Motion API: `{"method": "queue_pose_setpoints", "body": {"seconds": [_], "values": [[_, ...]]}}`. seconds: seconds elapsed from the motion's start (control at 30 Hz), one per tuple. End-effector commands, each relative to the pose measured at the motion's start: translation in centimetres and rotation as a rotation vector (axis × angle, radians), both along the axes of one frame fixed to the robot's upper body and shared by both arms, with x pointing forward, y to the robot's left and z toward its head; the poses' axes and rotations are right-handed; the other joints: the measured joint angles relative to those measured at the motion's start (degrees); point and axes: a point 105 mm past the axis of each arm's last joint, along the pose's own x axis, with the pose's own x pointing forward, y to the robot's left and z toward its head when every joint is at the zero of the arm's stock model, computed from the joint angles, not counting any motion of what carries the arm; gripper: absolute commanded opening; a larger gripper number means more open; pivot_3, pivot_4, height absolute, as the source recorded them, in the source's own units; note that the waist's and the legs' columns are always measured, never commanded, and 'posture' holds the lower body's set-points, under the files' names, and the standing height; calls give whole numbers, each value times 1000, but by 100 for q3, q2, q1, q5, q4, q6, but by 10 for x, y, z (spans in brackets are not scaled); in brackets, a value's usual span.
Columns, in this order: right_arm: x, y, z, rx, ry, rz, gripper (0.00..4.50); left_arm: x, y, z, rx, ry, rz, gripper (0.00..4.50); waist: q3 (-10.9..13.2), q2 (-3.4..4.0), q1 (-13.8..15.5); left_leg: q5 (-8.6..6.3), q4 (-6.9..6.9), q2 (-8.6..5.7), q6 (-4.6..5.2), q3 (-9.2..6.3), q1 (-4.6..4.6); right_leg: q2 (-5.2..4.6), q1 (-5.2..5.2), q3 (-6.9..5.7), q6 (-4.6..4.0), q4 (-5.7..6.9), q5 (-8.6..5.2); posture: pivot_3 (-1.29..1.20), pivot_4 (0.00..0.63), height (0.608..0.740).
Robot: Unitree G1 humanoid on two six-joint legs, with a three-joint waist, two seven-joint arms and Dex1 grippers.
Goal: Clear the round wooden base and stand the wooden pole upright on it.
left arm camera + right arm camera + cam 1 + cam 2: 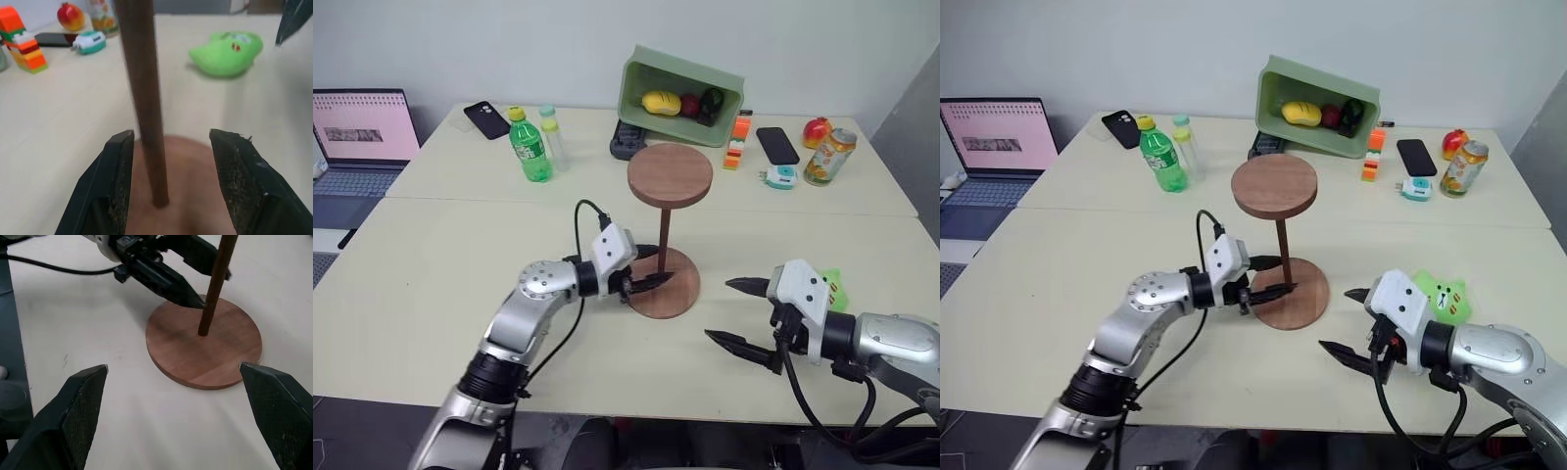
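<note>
the wooden pole (664,241) stands upright in the centre of the round wooden base (677,294), its disc end on top. the left end effector (651,281) is spread, its fingers either side of the pole's foot without pinching it: this looks like the release step. next, draw it back without brushing the pole. the right end effector (737,313) is spread wide, apart, over the counter (431,284).

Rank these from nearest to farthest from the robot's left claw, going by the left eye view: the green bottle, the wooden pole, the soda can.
1. The wooden pole, standing right at the left claw.
2. The green bottle, farther back on the left.
3. The soda can, far back on the right.
</note>
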Motion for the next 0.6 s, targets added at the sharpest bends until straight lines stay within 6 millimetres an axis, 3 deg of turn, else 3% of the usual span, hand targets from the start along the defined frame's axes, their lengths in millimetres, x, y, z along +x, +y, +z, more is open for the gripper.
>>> {"method": "queue_pose_setpoints", "body": {"seconds": [0.03,0.23,0.33,0.43,0.5,0.6], "values": [[5,-6,5,-20,-46,-9,4500,1,25,16,92,-36,-9,2519,1,1,0,0,0,0,0,0,-1,0,0,0,0,-1,0,0,150,740],[16,-25,8,-44,-83,-44,4500,-1,69,34,186,-33,64,2519,6,5,-9,-1,-3,0,1,2,-2,-1,-3,-2,0,-5,0,0,150,740],[20,-34,18,-28,-141,-40,4500,-11,94,43,205,22,105,2519,13,6,-37,-1,-3,0,2,2,-3,-2,-2,-1,0,-9,0,0,150,740],[16,-45,30,16,-188,14,4500,-24,136,50,214,58,249,2519,16,11,-61,-2,-10,4,3,3,-4,-1,-7,1,0,-13,0,0,150,740],[16,-50,33,3,-209,40,4500,-36,157,48,223,82,323,2519,18,15,-82,-3,-15,10,4,4,-3,-2,-7,3,0,-15,0,0,150,740],[15,-49,32,-8,-206,88,4500,-46,174,41,229,96,389,2519,19,16,-78,-3,-35,14,4,14,13,-13,-2,9,-1,-23,0,0,150,740]]}}
